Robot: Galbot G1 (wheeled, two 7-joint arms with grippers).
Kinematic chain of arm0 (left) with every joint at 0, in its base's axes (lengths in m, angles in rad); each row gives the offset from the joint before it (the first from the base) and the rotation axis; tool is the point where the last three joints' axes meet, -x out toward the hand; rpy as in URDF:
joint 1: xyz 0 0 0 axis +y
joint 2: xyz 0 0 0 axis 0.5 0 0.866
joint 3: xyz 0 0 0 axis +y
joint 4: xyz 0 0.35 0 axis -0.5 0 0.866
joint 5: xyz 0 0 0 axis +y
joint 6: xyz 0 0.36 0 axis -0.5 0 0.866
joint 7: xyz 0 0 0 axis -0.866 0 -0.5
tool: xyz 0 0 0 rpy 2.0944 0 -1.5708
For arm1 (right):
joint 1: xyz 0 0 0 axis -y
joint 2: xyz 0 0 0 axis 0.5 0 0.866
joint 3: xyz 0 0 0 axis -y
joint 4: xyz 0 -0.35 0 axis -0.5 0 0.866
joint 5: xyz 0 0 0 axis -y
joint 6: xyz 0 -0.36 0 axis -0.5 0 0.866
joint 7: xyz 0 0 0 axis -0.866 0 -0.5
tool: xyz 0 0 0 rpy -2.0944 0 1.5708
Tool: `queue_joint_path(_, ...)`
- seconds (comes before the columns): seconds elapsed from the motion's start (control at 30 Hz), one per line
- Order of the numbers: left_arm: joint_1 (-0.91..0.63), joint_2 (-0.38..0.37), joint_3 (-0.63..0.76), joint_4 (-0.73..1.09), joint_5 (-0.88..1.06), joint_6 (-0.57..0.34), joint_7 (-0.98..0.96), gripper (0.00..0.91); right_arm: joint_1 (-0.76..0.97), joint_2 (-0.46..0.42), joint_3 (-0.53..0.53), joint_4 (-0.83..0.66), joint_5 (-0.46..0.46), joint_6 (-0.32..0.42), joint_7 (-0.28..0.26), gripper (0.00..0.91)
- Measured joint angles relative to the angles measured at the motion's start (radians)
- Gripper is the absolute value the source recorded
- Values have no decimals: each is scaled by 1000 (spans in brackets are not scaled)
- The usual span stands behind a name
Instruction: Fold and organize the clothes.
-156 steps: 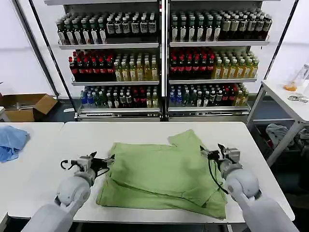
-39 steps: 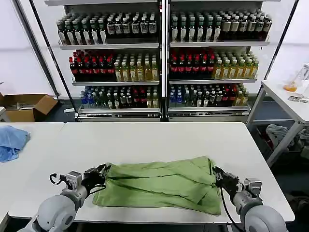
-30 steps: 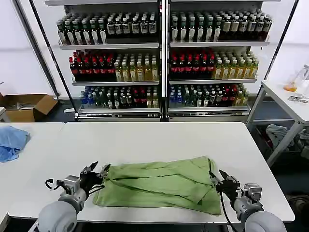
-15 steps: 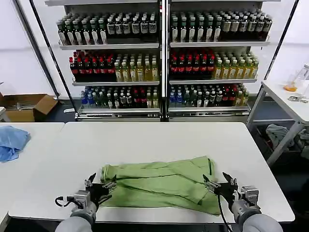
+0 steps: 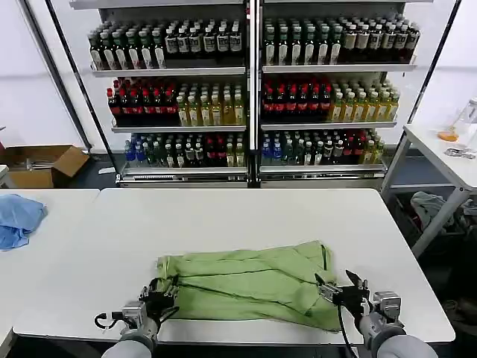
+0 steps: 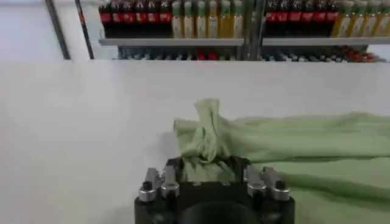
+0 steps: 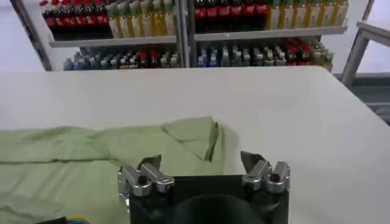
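A tall rack of shelves (image 5: 250, 89) packed with rows of bottles fills the back of the room. In front of it stands a long white table (image 5: 246, 216), with a second white table (image 5: 52, 246) to its left and another off to the right (image 5: 440, 153).

The green shirt (image 5: 250, 282) lies on the main table near its front edge, folded over into a wide, wrinkled band that runs across the table. Its left end is bunched into a small raised fold (image 6: 207, 131), and a folded flap (image 7: 195, 137) with a clean edge lies at its right end.

A light blue cloth (image 5: 19, 218) lies crumpled on the left table, well apart from the shirt. A brown cardboard box (image 5: 41, 164) sits on the floor behind it.

The left gripper (image 5: 159, 297) hangs low at the front left of the shirt, close to the bunched end; its fingers (image 6: 159, 182) are closed, with the cloth pinched between them. The right gripper (image 5: 341, 287) sits at the shirt's front right corner, its fingers (image 7: 148, 169) wide apart over the edge of the cloth, holding nothing.
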Motion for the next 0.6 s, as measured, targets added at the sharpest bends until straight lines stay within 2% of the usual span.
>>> queue_joint_path(0.37, 2, -15, -34, -4, -44, -5, 11, 20, 12, -5, 2, -3, 8, 2, 4, 907)
queue_joint_path(0.6, 11, 33, -133, -21, -111, -1, 3, 20, 30, -14, -1, -14, 19, 3, 6, 907)
